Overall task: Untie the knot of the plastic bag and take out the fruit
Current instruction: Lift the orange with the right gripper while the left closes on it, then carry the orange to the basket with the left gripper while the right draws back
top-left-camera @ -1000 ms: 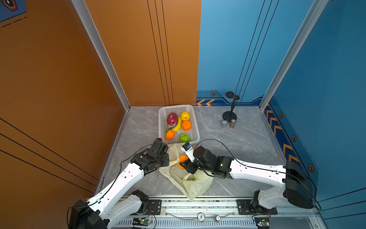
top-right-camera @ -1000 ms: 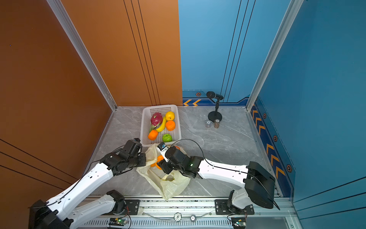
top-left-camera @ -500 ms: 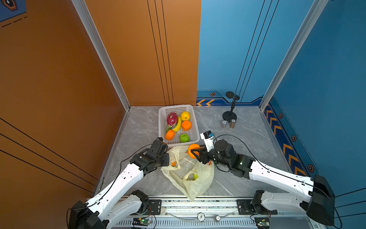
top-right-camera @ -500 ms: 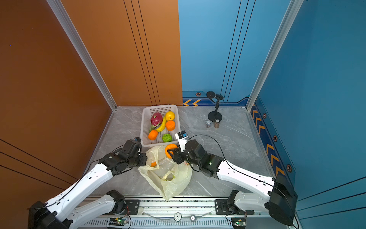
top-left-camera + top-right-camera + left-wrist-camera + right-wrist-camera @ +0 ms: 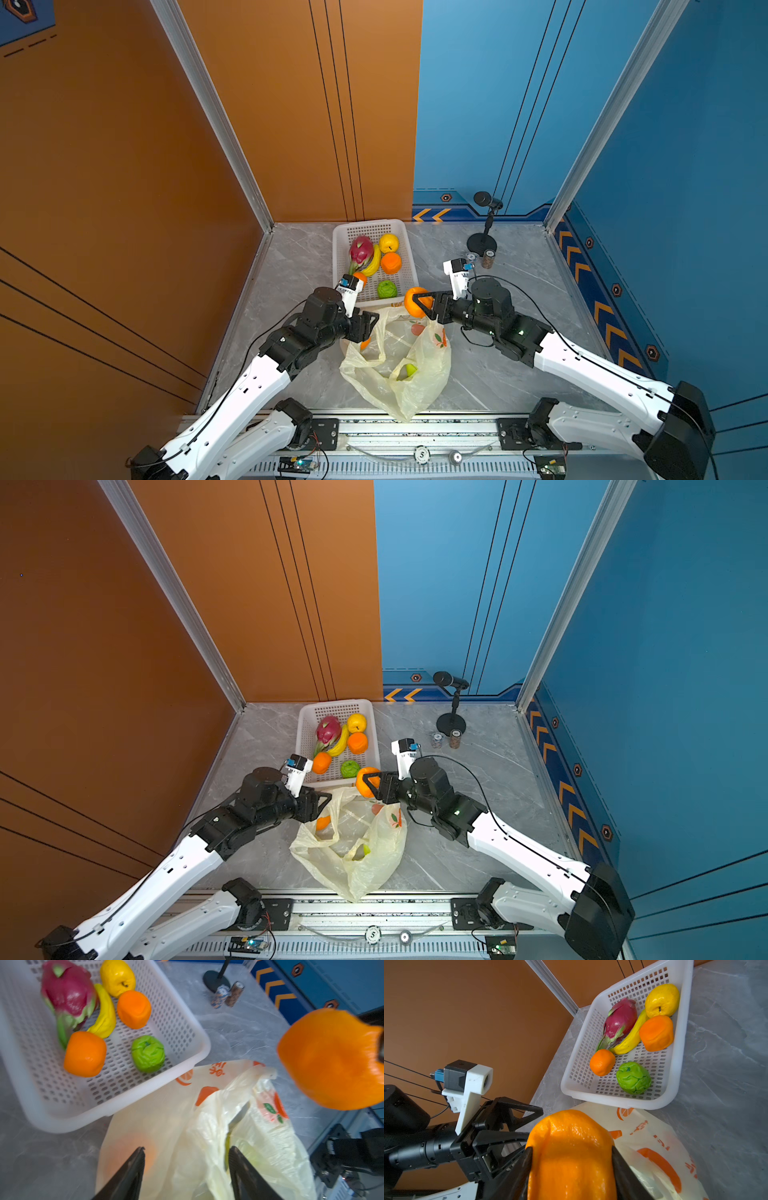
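Observation:
The pale-yellow plastic bag [image 5: 419, 374] lies crumpled on the table with its mouth gaping; the knot is out of view. Through the plastic show a green fruit [image 5: 408, 370] and a small orange [image 5: 365, 343]. My right gripper [image 5: 572, 1150] is shut on a large orange [image 5: 571, 1159], held in the air over the bag's far edge, close to the basket's near rim. My left gripper [image 5: 187, 1148] is open at the bag's left edge, with loose plastic [image 5: 207, 1126] lying under its spread fingers. In both top views the two grippers face each other across the bag.
A white perforated basket [image 5: 337, 257] behind the bag holds a dragon fruit [image 5: 360, 251], a yellow fruit [image 5: 388, 242], a banana, two oranges and a green fruit [image 5: 386, 289]. A microphone stand [image 5: 482, 245] and two small cans [image 5: 488, 259] stand at the back right.
My right gripper has lifted the orange out of the bag and carried it back toward the basket. My left gripper has opened and the bag has slumped.

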Robot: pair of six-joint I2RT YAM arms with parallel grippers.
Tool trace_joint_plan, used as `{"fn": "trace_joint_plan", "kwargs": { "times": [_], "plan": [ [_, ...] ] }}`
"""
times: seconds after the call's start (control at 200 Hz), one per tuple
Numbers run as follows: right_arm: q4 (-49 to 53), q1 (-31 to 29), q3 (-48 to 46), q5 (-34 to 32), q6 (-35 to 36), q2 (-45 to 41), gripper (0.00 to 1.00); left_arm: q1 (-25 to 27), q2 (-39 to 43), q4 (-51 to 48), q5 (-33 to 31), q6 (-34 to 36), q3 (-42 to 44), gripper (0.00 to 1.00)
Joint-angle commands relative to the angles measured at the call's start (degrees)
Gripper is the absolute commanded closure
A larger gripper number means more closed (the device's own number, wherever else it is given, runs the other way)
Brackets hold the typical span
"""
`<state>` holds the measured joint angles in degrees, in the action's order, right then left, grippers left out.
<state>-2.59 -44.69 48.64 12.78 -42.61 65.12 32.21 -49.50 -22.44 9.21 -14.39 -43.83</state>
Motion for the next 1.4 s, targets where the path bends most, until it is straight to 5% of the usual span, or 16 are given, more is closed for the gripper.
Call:
{"fn": "trace_joint_plan", "kwargs": {
  "times": [0.0, 0.29, 0.411, 0.646, 0.781, 0.951, 1.071, 1.397],
  "plan": [
    [-1.0, 0.6, 3.2, 4.5, -4.8, 0.6, 0.54, 1.6, -0.5, 8.6, 4.8, 6.5, -2.2, 0.29],
    [-1.1, 1.7, 5.8, 8.9, -9.8, 1.7, 0.54, 5.0, -4.0, 22.7, 11.2, 17.4, -2.4, 0.16],
    [-0.9, 1.7, 6.3, 9.6, -10.7, 1.5, 0.54, 6.1, -5.3, 24.9, 11.4, 20.7, -3.0, 0.06],
    [-1.7, 1.7, 6.8, 11.1, -12.1, 1.6, 0.54, 7.1, -8.0, 26.7, 13.0, 23.4, -4.4, 0.02],
    [-1.8, 1.6, 6.8, 11.4, -12.4, 1.7, 0.54, 7.5, -9.4, 26.6, 13.4, 23.9, -5.4, 0.09],
    [-1.7, 1.6, 6.7, 11.1, -12.3, 1.5, 0.53, 7.7, -11.7, 22.5, 13.9, 25.1, -8.3, 0.34],
    [-1.7, 1.7, 6.7, 11.0, -12.3, 1.6, 0.51, 7.7, -12.0, 22.2, 13.4, 25.5, -8.6, 0.36],
    [-0.6, 2.2, 5.2, 4.8, -8.4, -2.1, 0.15, 5.0, -13.2, 17.9, -3.5, 20.2, -11.4, 0.45]
  ]
}}
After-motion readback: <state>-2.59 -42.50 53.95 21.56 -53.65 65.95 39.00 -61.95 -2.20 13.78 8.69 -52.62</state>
